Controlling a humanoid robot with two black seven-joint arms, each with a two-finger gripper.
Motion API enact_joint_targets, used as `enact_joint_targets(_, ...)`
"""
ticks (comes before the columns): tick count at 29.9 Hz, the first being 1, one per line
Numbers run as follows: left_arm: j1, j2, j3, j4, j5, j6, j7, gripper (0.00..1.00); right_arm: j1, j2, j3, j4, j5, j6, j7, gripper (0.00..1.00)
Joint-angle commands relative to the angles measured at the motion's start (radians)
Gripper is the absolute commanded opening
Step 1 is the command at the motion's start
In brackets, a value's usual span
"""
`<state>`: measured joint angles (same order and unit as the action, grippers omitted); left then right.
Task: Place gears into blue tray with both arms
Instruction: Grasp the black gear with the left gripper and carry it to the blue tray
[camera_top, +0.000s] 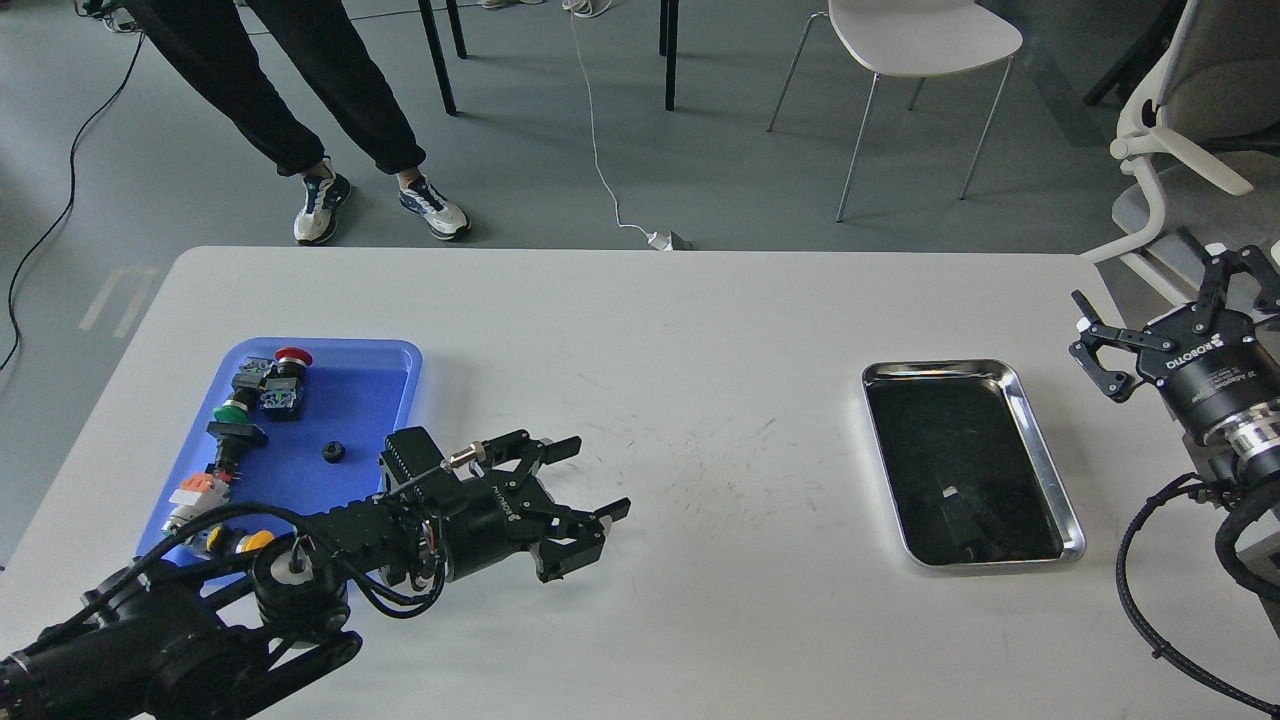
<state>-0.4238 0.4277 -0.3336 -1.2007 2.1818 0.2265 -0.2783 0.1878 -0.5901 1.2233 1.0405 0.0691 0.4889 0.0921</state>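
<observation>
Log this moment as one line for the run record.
left gripper: open, low over table | loose gear: hidden | gear: in blue tray | right gripper: open, idle beyond silver tray

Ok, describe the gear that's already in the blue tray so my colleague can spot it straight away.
Find the blue tray on the left side of the white table. The gear lies alone on the tray's bare floor, right of the column of push-button switches. It is the only small, all-black toothed ring with a centre hole; the switches are bigger and carry red, green or yellow caps.
</observation>
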Motion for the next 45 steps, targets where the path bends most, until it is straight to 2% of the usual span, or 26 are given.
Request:
enact_joint_targets(1, 0.023, -0.003, -0.001, 0.016, 0.000, 0.007, -0.001, 0.86, -0.002, 0.001, 0.001, -0.002, 0.000, 0.000, 0.000, 0.97)
enact_joint_targets(14, 0.059, -0.007, 0.002, 0.069, 0.000, 0.014, -0.002, 0.56, -0.002, 0.006, -0.004, 0.000, 0.000, 0.000, 0.000, 0.97)
enact_joint_targets(18, 0.065, -0.004, 0.002, 0.076, 0.000, 0.014, -0.004, 0.39, -0.002, 0.006, -0.005, 0.003, 0.000, 0.000, 0.000, 0.97)
enact_joint_targets(20, 0.066, -0.003, 0.004, 0.076, 0.000, 0.014, -0.007, 0.16, -0.002, 0.006, -0.005, 0.003, 0.000, 0.000, 0.000, 0.97)
enact_joint_targets(22, 0.066, -0.001, 0.004, 0.075, 0.000, 0.014, -0.007, 0.09, -0.002, 0.006, -0.005, 0.001, 0.000, 0.000, 0.000, 0.97)
enact_joint_targets(26, 0.066, 0.005, 0.002, 0.072, 0.000, 0.017, -0.005, 0.05, -0.002, 0.006, -0.007, 0.003, 0.000, 0.000, 0.000, 0.97)
enact_joint_targets(35, 0.062, 0.071, -0.018, 0.029, 0.000, 0.059, -0.009, 0.03, -0.002, 0.009, -0.007, 0.006, 0.000, 0.000, 0.000, 0.97)
enact_joint_targets(45, 0.008, 0.362, -0.068, -0.157, -0.023, 0.065, -0.019, 0.03, 0.001, 0.007, -0.007, 0.009, 0.000, 0.000, 0.000, 0.97)
